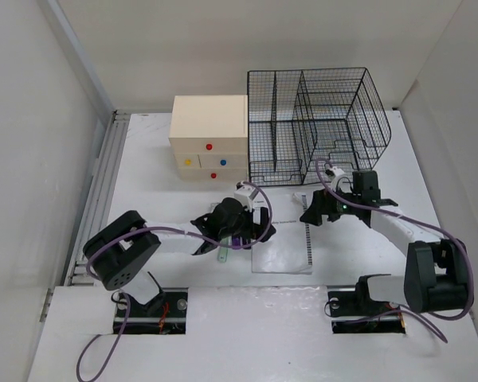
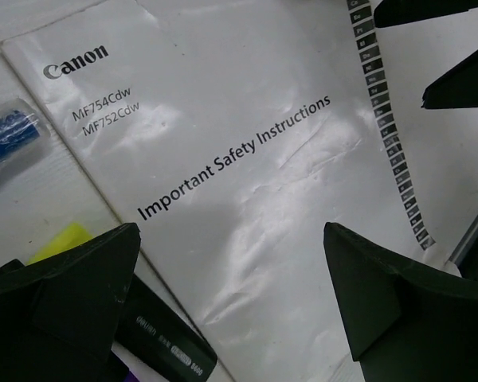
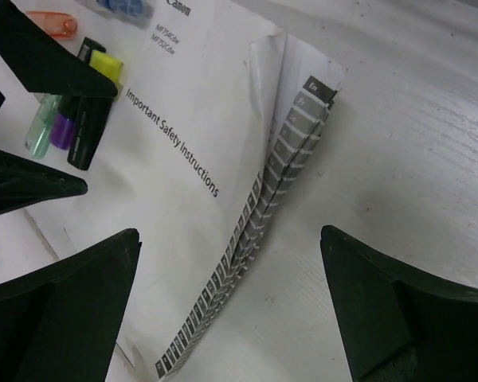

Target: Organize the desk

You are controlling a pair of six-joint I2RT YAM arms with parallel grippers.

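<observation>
A white Canon booklet (image 1: 283, 245) titled "Important Safety Instructions" lies on the white desk (image 1: 151, 183), its tabbed right edge (image 3: 279, 175) curling up. My left gripper (image 1: 253, 232) is open and empty, hovering low over the booklet's left part (image 2: 247, 159); its midpoint in the left wrist view (image 2: 231, 263) is over the cover. My right gripper (image 1: 311, 213) is open and empty just above the booklet's tabbed edge, as the right wrist view (image 3: 231, 270) shows. Several pens (image 1: 223, 251) lie by the booklet's left edge.
A cream drawer box (image 1: 209, 135) and a black wire mesh rack (image 1: 319, 123) stand at the back. Beside the booklet lie a black marker (image 2: 163, 338), a yellow highlighter (image 2: 60, 240), a green pen (image 3: 41, 127), a purple pen (image 3: 64, 130), an orange item (image 3: 52, 24) and a blue item (image 2: 8, 131).
</observation>
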